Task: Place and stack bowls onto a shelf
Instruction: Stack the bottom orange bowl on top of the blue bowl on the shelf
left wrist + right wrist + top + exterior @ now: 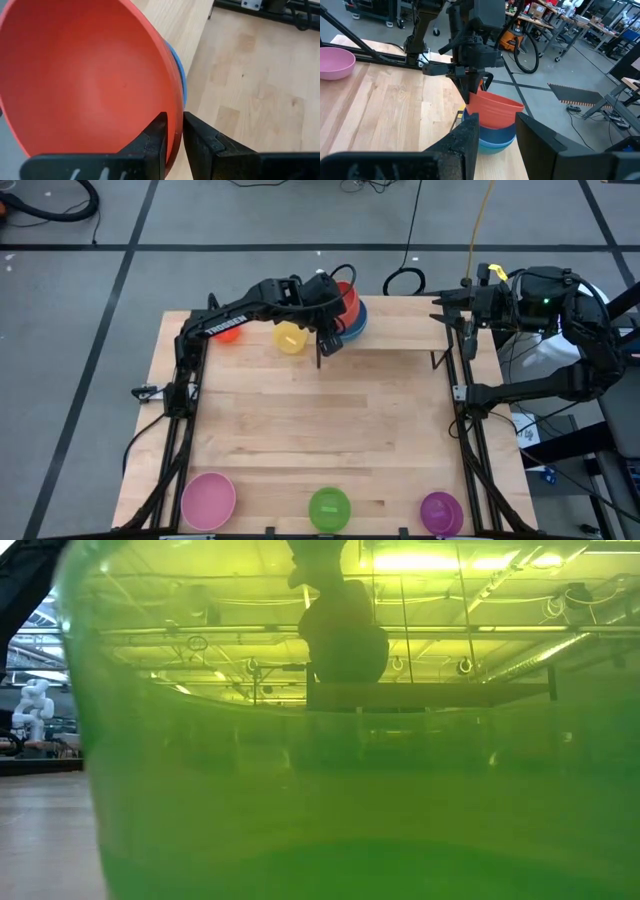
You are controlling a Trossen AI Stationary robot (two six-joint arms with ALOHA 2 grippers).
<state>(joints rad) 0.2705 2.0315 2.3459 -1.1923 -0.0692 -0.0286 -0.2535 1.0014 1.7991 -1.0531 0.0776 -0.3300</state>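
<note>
While the left gripper (172, 142) pinches the rim of the red bowl (85, 75) between its two dark fingers, one inside the wall and one outside, the bowl sits tilted over the blue bowl (492, 134), which itself rests in a teal one (495, 146) at the far edge of the table (320, 430), on the shelf (385, 330). The step in hand looks like seating the red bowl into that stack, and doing it well means levelling the bowl so its rim runs parallel to the blue rim beneath, lowering it until it nests rather than perches, and only then parting the fingers. Pulling away sideways risks dragging the whole stack toward the edge, so a straight lift clear of the rim seems wiser. The right gripper (497, 127) waits at the table's right side, its fingers spread and empty. The yellow bowl (290, 337) and orange bowl (228, 332) stand near the stack; pink (208, 500), green (329, 508) and purple (441, 512) bowls remain along the near edge.
</note>
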